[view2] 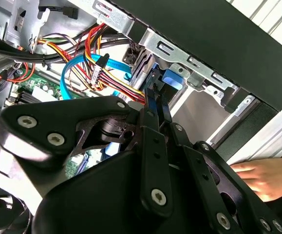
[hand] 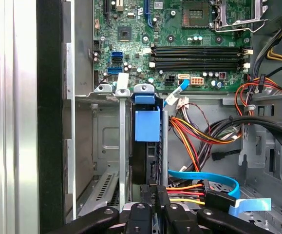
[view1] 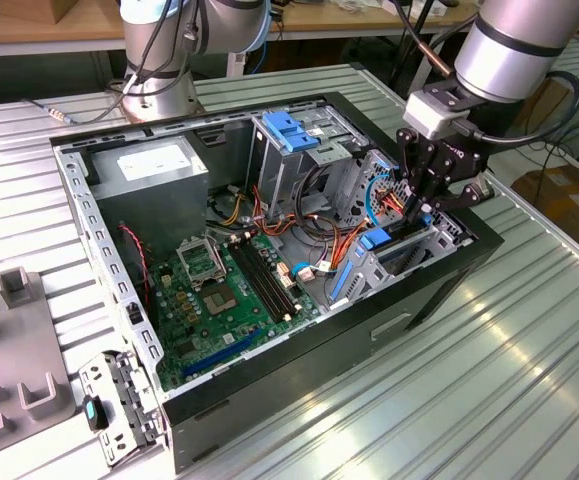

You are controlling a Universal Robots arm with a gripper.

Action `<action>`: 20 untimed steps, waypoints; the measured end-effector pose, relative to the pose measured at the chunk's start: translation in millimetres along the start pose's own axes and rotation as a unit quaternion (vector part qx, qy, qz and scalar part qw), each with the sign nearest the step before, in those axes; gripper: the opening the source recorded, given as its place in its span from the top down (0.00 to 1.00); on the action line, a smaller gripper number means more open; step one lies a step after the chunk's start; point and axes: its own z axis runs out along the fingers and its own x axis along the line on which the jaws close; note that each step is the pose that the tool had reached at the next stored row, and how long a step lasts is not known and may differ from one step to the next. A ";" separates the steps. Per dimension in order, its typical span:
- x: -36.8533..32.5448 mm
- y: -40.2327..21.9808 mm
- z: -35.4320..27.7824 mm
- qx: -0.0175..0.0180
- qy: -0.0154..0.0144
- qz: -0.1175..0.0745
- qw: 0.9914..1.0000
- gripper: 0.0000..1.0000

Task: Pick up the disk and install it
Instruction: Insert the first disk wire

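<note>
My gripper [view1: 424,205] hangs at the right of the exterior view, down in the open computer case [view1: 449,285], fingers drawn together on the near edge of the disk [hand: 149,161]. In the first wrist view the disk stands on edge at lower centre, dark and slim, seated in the metal drive cage [hand: 123,146] with its blue rail tab [hand: 147,125] above. In the second wrist view my fingertips [view2: 153,97] pinch right by that blue part. I judge it rigid, dense for its size, smooth-sided (slippery metal, so grip the rails or edges, never the flat faces) and shock-sensitive. Cables [hand: 199,131] crowd beside it. A person's hand [view2: 265,178] rests outside the case.
</note>
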 end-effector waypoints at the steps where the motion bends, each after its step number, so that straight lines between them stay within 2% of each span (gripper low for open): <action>1: -0.2 0.0 0.1 0.000 0.000 0.000 1.000 0.84; 10: -1.1 -0.7 0.0 0.000 0.000 0.008 1.000 0.84; 20: -2.3 -0.1 0.0 0.000 0.000 -0.001 1.000 0.84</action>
